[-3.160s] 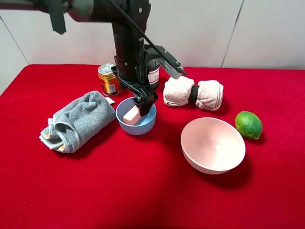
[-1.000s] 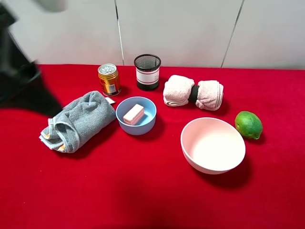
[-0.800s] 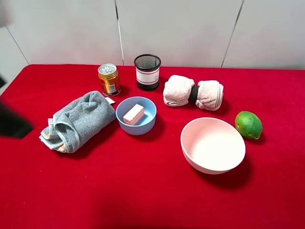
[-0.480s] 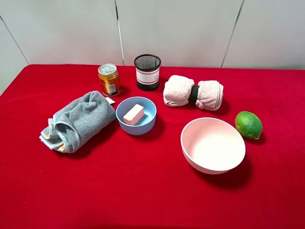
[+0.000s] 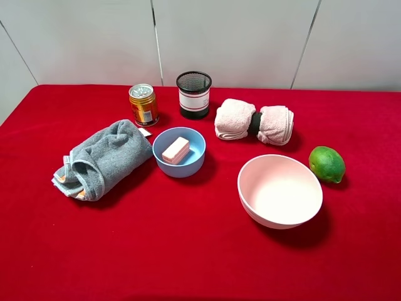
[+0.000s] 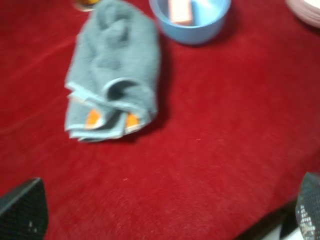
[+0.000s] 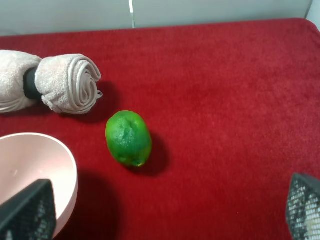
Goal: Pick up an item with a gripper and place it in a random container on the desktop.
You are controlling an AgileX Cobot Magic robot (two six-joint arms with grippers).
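The peach-pink block (image 5: 176,150) lies inside the light-blue bowl (image 5: 190,168) on the red desktop (image 5: 156,238). Neither arm shows in the exterior view. In the left wrist view the block (image 6: 180,10) and bowl (image 6: 201,33) sit far from my left gripper (image 6: 165,220), whose fingertips (image 6: 22,210) stand wide apart and empty near the table's edge. My right gripper (image 7: 165,212) is also open and empty, with its fingertips (image 7: 27,210) wide apart, over the cloth near the lime (image 7: 128,138).
A folded grey towel (image 5: 100,160) lies left of the blue bowl. A gold can (image 5: 143,104) and a black mesh cup (image 5: 193,94) stand behind it. A rolled pink towel (image 5: 254,123), a larger pink bowl (image 5: 280,191) and a lime (image 5: 326,164) are on the right.
The left arm let go of the block in the blue bowl, drew back to the left and left the exterior view. The block stays in the bowl.
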